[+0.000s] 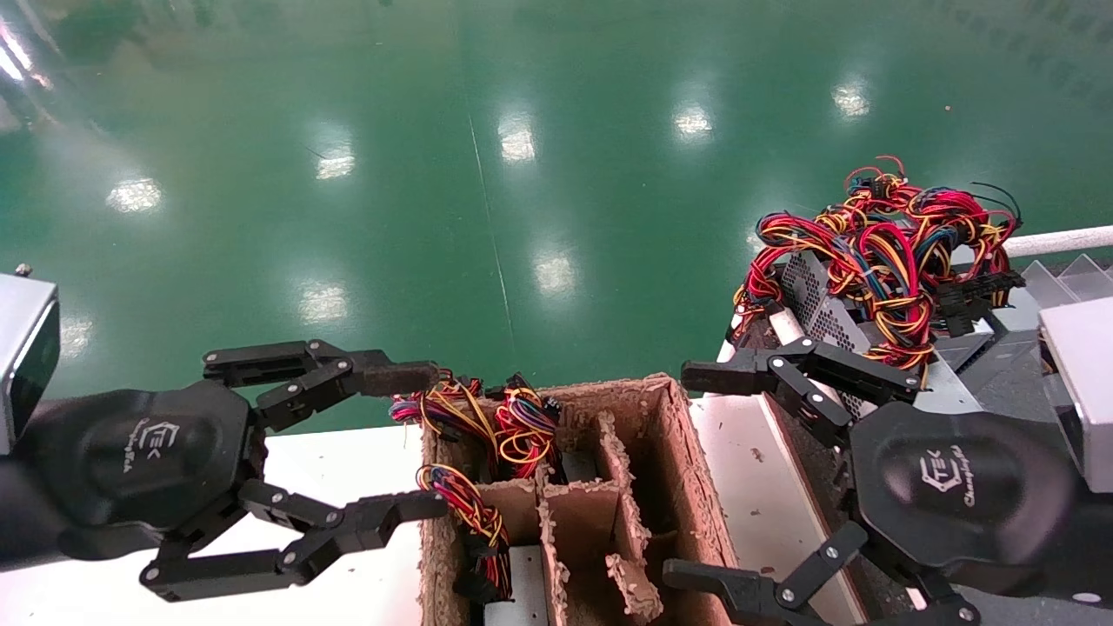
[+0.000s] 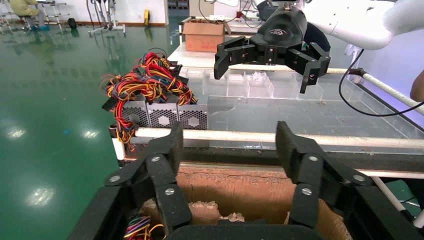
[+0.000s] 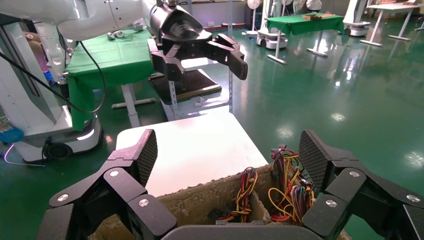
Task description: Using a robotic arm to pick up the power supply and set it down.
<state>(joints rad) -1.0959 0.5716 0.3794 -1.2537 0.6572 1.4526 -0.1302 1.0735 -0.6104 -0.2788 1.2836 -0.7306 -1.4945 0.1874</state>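
Observation:
Three grey power supplies [image 2: 164,115] with honeycomb grilles stand in a row on the right-hand bench, under a tangle of red, yellow and blue wires [image 1: 878,248]. More wire bundles [image 1: 474,422] stick out of the brown pulp tray [image 1: 687,452] in front of me, also seen as bundles [image 3: 292,187] in the right wrist view. My left gripper [image 1: 416,442] hovers open at the tray's left edge, holding nothing. My right gripper [image 1: 696,476] hangs open over the tray's right edge, just short of the row of supplies, also holding nothing.
The pulp tray has torn dividers [image 1: 609,452] and sits between a white tabletop [image 1: 383,582] and a white panel [image 1: 748,487]. A white pipe rail [image 2: 240,136] fronts the grey bench [image 2: 300,115]. Clear bins [image 2: 250,85] stand behind. Green floor [image 1: 522,174] lies beyond.

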